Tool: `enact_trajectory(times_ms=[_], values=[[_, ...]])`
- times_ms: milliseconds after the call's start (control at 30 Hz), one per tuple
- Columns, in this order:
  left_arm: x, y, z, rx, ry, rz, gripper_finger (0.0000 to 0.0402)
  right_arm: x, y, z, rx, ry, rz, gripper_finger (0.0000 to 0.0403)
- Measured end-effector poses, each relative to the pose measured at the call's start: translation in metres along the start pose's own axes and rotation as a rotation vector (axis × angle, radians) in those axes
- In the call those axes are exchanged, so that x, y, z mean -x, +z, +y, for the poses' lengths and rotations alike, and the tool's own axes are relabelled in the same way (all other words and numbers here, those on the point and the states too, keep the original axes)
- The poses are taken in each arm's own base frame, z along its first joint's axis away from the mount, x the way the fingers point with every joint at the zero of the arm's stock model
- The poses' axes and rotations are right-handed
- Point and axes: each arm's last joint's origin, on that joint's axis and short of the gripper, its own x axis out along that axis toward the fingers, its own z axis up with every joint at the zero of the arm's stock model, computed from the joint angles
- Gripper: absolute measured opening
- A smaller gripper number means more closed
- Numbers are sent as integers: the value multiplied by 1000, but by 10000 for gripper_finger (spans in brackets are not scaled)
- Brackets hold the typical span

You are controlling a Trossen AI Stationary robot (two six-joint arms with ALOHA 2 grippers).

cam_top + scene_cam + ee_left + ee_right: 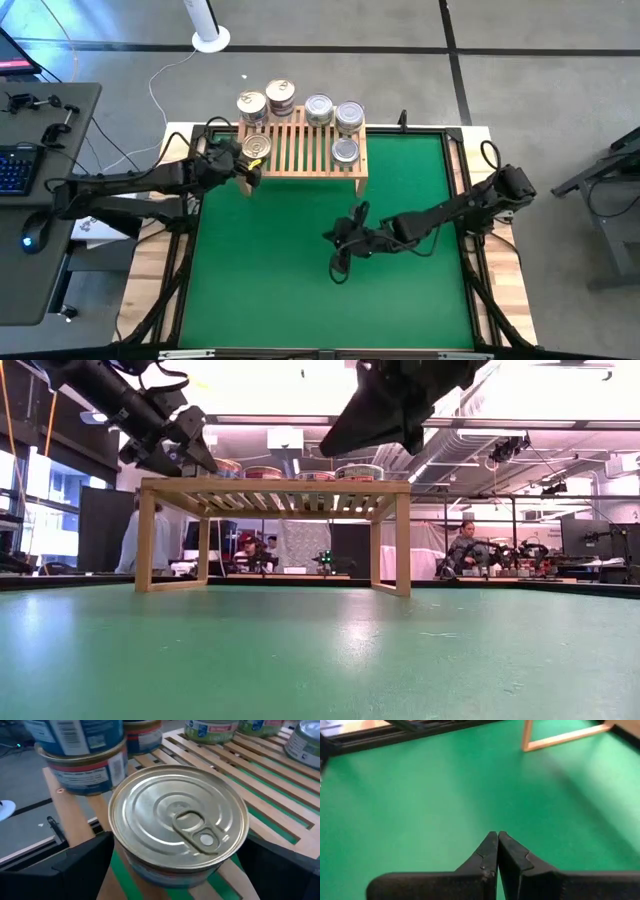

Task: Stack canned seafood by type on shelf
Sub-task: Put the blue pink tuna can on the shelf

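Green mat (300, 270) below; left gripper (247, 160) wide open around a tin (177, 822) on the shelf (310, 150), upper middle; right gripper (497, 851) closed, empty.

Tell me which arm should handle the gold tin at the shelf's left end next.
Left. Its gripper has open jaws on either side of the gold tin on the shelf. The right gripper is shut over the green mat, away from the tins.

The light-wood slatted shelf (300, 150) stands at the mat's far edge. Upright round tins sit on it: a gold-lidded tin (178, 822) at its left end, stacked tins (266, 102) behind, silver-lidded tins (340, 125) toward the right.
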Motion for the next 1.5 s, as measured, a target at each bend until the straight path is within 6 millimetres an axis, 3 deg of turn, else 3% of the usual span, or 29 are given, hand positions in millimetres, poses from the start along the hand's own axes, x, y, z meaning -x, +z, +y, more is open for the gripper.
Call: enact_trajectory(times_ms=[233,433,800,1000,1167,1333,1500], values=[[15,3,12,48,26,-37,400,7,-16,6,4,-131,27,0],[27,11,17,72,11,-78,400,25,-36,25,20,-184,48,0],[56,39,3,-10,-80,-3,400,66,-81,48,29,-273,133,0],[43,26,-18,-95,-24,197,399,82,-93,52,9,-329,103,0],[25,19,-34,-136,57,351,399,84,-94,52,6,-334,89,0],[13,25,-46,-138,93,368,396,84,-94,52,8,-337,84,0],[9,36,-45,-114,130,342,373,84,-94,52,9,-337,84,0]])
